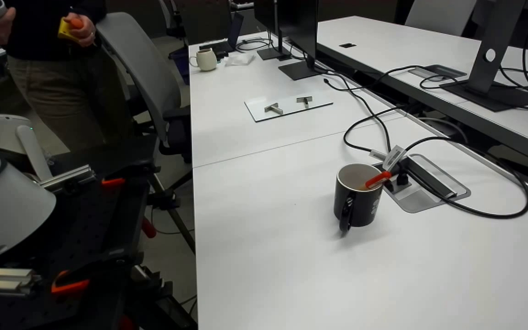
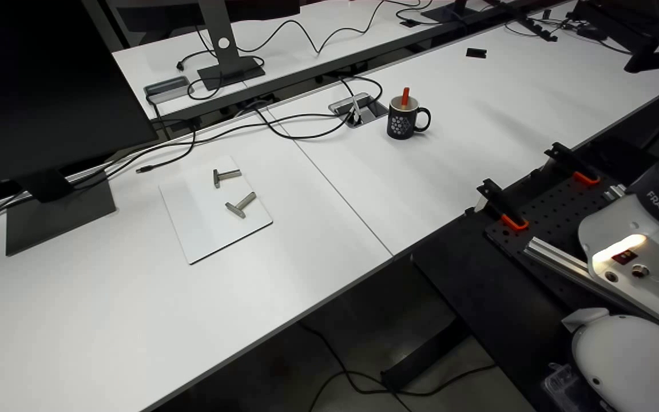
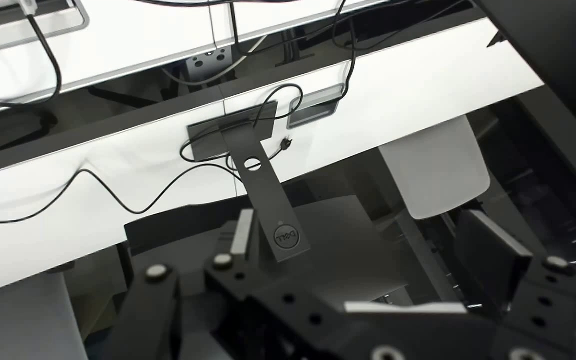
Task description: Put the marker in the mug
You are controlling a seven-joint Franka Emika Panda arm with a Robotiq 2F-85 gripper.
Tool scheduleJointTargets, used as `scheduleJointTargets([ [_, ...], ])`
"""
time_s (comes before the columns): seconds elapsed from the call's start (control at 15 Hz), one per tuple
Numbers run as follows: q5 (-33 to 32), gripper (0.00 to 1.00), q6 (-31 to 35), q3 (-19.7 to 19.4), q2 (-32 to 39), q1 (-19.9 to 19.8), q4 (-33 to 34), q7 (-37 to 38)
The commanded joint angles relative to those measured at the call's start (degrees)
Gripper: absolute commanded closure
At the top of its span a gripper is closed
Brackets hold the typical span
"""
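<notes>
In the wrist view the claw (image 3: 368, 242) was spread wide, its two fingers (image 3: 485, 255) well apart. Through the gap between them showed a dark monitor stand (image 3: 265, 192) with a round Dell badge (image 3: 286, 236), and a thin black cable (image 3: 288, 85) looped around the stand's foot.

The marker (image 1: 378, 179) was in the mug (image 1: 357, 204), which stood upright on the white counter (image 1: 255, 256) in both exterior views. The marker's red end rose above the rim at a tilt; some of its brownish-orange body showed inside, while its lower tip was hidden by the mug's wall. The mug was glossy black, with a pale interior, a side handle and a pale dotted pattern.

Just beside the mug, a grey cable box (image 1: 414, 206) was set into the counter; black cords (image 1: 497, 216) with white tags (image 1: 393, 158) ran from it and curled over the surface. Well apart from the mug, across a seam (image 1: 264, 150) in the counter, lay a flat white panel (image 2: 203, 229) bearing two T-shaped metal pieces (image 2: 242, 205). Farther along, a cream cup (image 1: 206, 60) stood near a laptop (image 1: 235, 34), with black monitors (image 1: 298, 32) close to the counter's edge.

Off the counter, the arm's white base (image 2: 632, 274) stood by black clamps (image 2: 501, 202) with orange ends. In an exterior view a person (image 1: 57, 96) in a dark top stood beside a grey chair (image 1: 140, 64) next to the counter.
</notes>
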Motion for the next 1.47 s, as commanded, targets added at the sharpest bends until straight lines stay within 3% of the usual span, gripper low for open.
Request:
scheduleJointTargets([
  [0.0, -1.2, 0.00, 0.0, -4.9, -6.0, 1.9, -3.9, -0.7],
  [0.53, -1.7, 0.00, 0.0, -15.5, -11.9, 5.0, -8.5, -6.3],
  [0.73, -1.6, 0.00, 0.0, -18.6, -9.6, 5.6, -7.6, -8.0],
  [1.07, 5.9, 0.00, 0.7, -10.8, -0.3, -4.1, -7.0, -13.0],
  [1.4, 16.4, 0.00, 0.5, -3.1, 7.2, -8.7, -5.0, -18.9],
])
